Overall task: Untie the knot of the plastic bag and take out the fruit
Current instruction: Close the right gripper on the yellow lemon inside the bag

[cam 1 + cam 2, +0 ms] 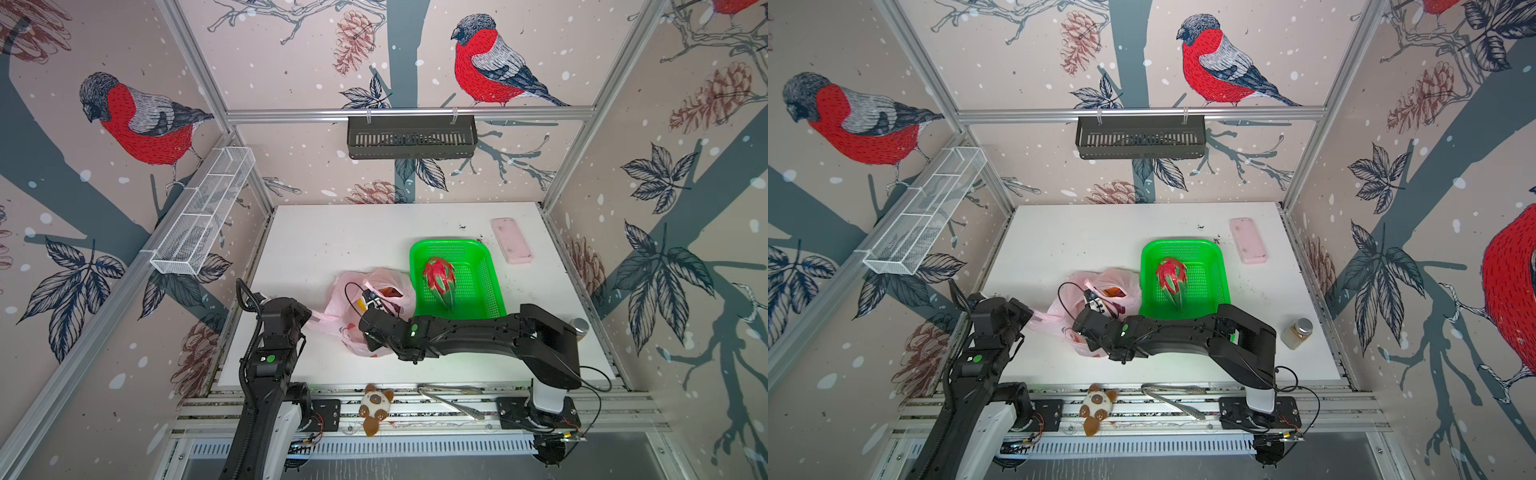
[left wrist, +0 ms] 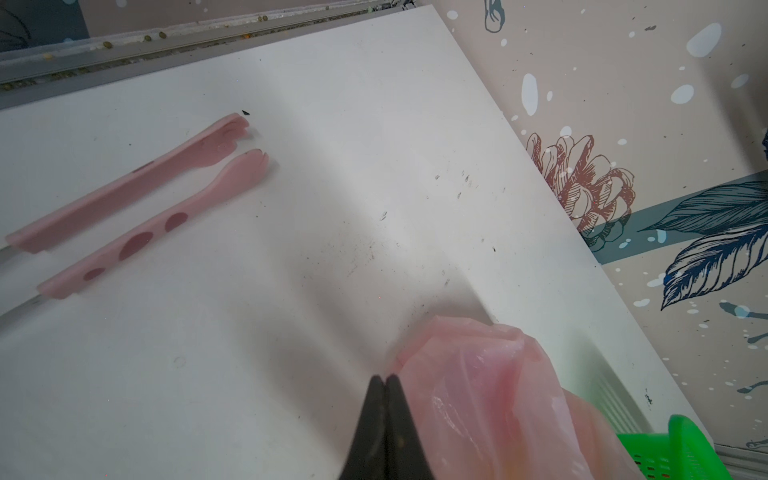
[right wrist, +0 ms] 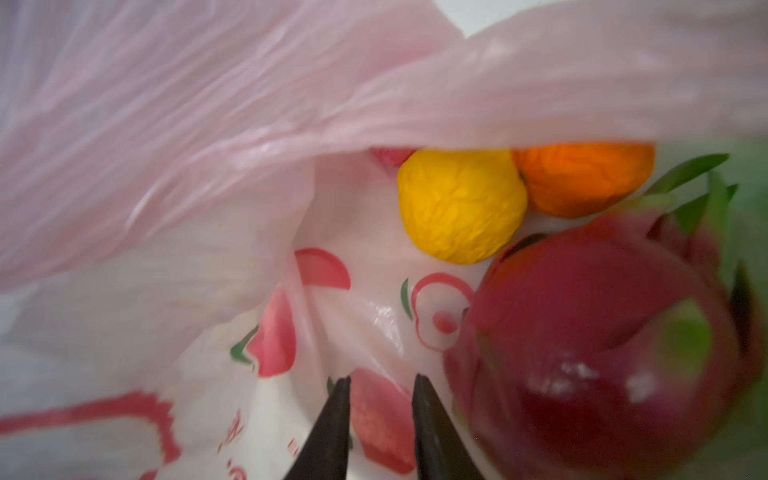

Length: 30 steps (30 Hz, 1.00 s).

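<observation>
The left pincer point(image 2: 384, 380) is clenched on the plastic bag point(image 1: 332, 313), laid on the desk point(image 1: 324, 241) at the green basket's point(image 1: 444, 243) 9 o'clock. The right pincer point(image 3: 380, 384), slightly parted and empty, is sunk inside it beside a dragon fruit point(image 3: 582, 324).

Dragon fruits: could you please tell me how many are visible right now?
2. One dragon fruit lies in the green basket; the other dragon fruit sits inside the plastic bag, beside the yellow fruit. Others may be hidden.
</observation>
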Tool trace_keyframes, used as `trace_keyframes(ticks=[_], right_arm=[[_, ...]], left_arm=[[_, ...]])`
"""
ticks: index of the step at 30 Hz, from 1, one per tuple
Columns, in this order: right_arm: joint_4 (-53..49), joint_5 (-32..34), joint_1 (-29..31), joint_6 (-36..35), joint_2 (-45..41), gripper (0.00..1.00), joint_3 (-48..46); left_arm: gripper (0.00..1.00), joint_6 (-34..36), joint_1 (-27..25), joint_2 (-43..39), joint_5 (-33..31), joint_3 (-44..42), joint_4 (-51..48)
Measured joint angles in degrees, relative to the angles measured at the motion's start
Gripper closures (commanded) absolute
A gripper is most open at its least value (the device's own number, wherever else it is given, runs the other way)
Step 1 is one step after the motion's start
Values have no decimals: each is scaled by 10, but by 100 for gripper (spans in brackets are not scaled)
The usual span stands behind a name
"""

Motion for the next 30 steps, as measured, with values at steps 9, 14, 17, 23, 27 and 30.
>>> trace_keyframes(ticks=[9,14,17,23,27,30], right_arm=[[-29,33,-29,15,75,15,119],[-47,44,-42,14,105,6,154],[-61,45,-49,11,119,5,167],[-71,44,-62,4,145,2,187],[-73,43,-66,-5,163,0,204],[-73,45,-68,-6,173,0,213]], left_arm=[[100,-11,0,-56,1,-32,-18],[100,-10,0,-54,2,-37,-23],[100,-10,0,-45,3,-37,-19],[100,-10,0,-35,13,-40,-7],[100,-10,0,-38,15,-44,-8],[100,-10,0,-40,15,-45,-7]])
